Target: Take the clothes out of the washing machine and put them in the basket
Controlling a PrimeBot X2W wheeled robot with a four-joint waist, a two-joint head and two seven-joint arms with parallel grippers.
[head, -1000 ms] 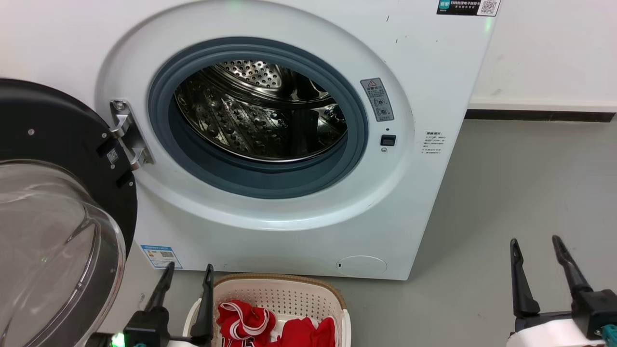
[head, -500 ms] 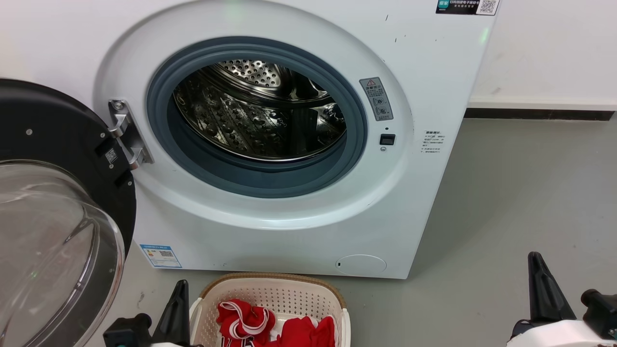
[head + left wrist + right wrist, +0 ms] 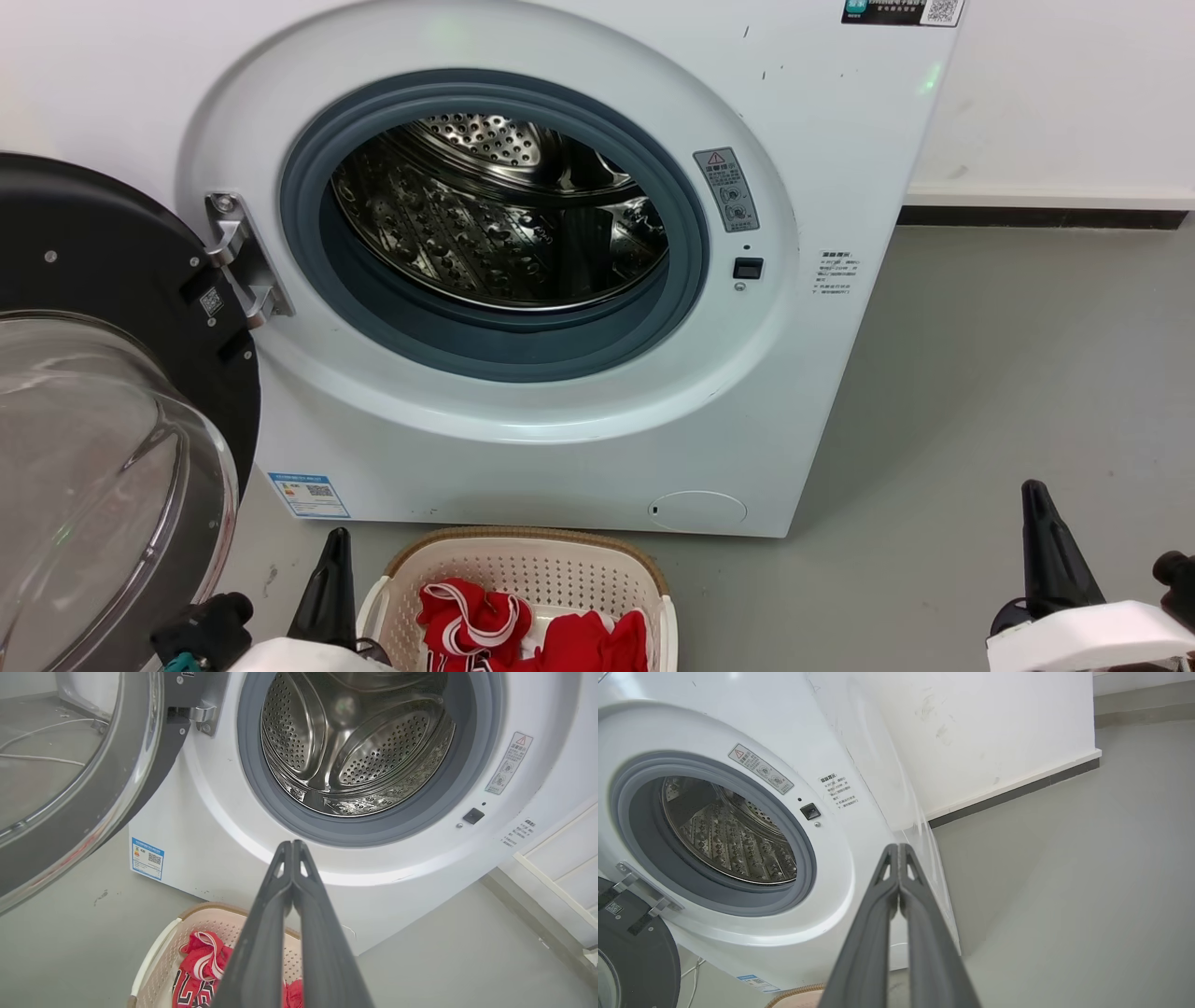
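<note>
Both your left claw [image 3: 292, 847] and right claw [image 3: 898, 849] sit pinched together, empty; red jerseys [image 3: 485, 621] lie in the basket [image 3: 527, 538], the drum [image 3: 504, 219] looks bare, so confirm it's finished.

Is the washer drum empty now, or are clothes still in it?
Empty, as far as shown: the drum is bare perforated steel in head and left wrist views; red clothes lie in the basket.

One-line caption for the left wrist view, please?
Left claw, shut, points at the empty washer; red clothes lie in the basket.
</note>
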